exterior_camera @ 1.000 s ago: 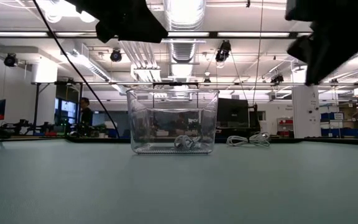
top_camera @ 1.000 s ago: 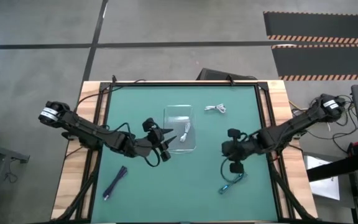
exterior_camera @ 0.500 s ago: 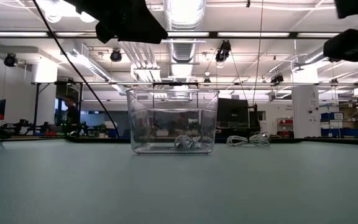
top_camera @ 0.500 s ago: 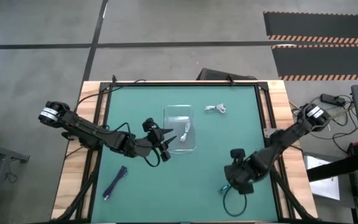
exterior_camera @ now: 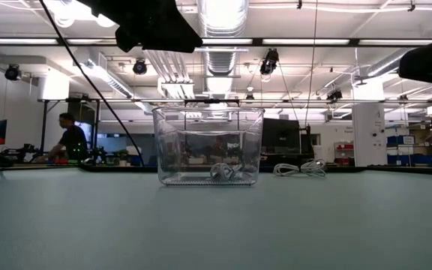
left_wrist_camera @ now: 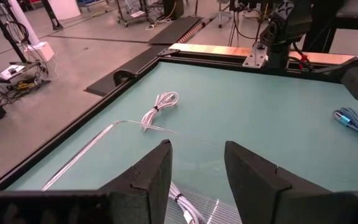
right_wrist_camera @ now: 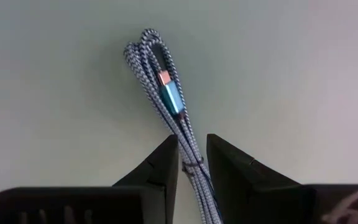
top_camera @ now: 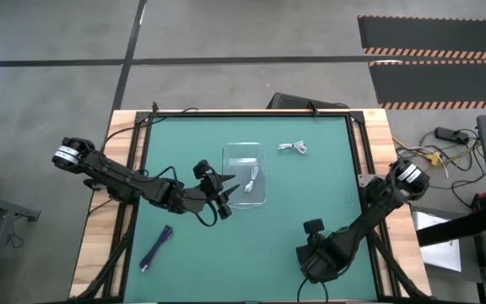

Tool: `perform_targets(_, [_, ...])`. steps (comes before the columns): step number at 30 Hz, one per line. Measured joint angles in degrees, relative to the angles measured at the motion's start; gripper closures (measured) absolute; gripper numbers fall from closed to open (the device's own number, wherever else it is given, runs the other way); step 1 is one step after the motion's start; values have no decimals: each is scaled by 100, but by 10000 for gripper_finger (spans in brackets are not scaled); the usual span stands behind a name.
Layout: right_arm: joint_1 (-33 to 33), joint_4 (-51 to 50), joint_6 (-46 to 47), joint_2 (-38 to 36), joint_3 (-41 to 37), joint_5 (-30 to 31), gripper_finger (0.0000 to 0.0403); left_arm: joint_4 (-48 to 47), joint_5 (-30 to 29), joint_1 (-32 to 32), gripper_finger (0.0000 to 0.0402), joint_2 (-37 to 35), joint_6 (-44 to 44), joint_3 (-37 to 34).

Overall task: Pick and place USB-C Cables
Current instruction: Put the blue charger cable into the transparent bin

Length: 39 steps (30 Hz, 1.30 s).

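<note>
A teal-blue USB-C cable bundle [right_wrist_camera: 166,87] lies flat on the green table near its front edge. My right gripper [right_wrist_camera: 192,142] hangs above it, pointing down, slightly open, with the bundle showing in the narrow gap between its fingers. In the high view this gripper [top_camera: 315,260] hides that cable. One white cable [top_camera: 253,179] lies inside the clear tray [top_camera: 241,156]. Another white cable [top_camera: 292,148] lies on the table to the right of the tray, near its back end. A dark purple cable [top_camera: 155,247] lies at the near left. My left gripper [top_camera: 234,188] waits open by the tray's near left corner.
The clear tray [exterior_camera: 208,142] stands mid-table with tall walls. A black frame rail [top_camera: 357,169] borders the green mat. The right arm's dark body [exterior_camera: 430,60] hangs well above the table. Bare mat lies between the tray and the near edge.
My right gripper has swung from beside the tray's right toward the table's near edge and sunk a little. It has tipped to point straight down, and it now covers the teal-blue cable in the high view. The cables and the tray have stayed put.
</note>
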Motion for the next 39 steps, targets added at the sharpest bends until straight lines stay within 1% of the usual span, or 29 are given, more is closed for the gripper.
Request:
perform_targets(4, [-4, 56, -2, 101, 40, -3, 297, -1, 16, 0, 269, 0, 1, 0])
perform_targets(9, [-4, 220, -2, 103, -156, -24, 268, -3, 19, 0, 269, 2, 2, 0])
perform_targets(15, [-4, 870, -7, 87, -646, -198, 258, -3, 21, 0, 269, 2, 14, 0])
perform_targets(18, [-4, 1033, -13, 60, -777, -201, 267, -5, 21, 0, 269, 2, 50, 0])
perform_targets(21, [-4, 1147, -22, 49, -850, -210, 286, -5, 20, 2, 269, 2, 50, 0])
perform_targets(30, [1, 1287, -175, 36, -891, -260, 375, -3, 20, 4, 269, 2, 38, 0])
perform_targets(32, [0, 1296, -229, 7, -895, -258, 383, -3, 19, 4, 269, 2, 33, 0])
perform_targets(34, [-5, 1301, -253, -63, -906, -221, 382, -3, 21, 4, 269, 3, 31, 0])
perform_targets(35, [-13, 1317, -264, -111, -918, -90, 381, -4, 20, 4, 269, 4, 29, 0])
perform_targets(39, [-58, 1343, -277, -413, -944, 783, 380, -3, 19, 4, 269, 4, 15, 0])
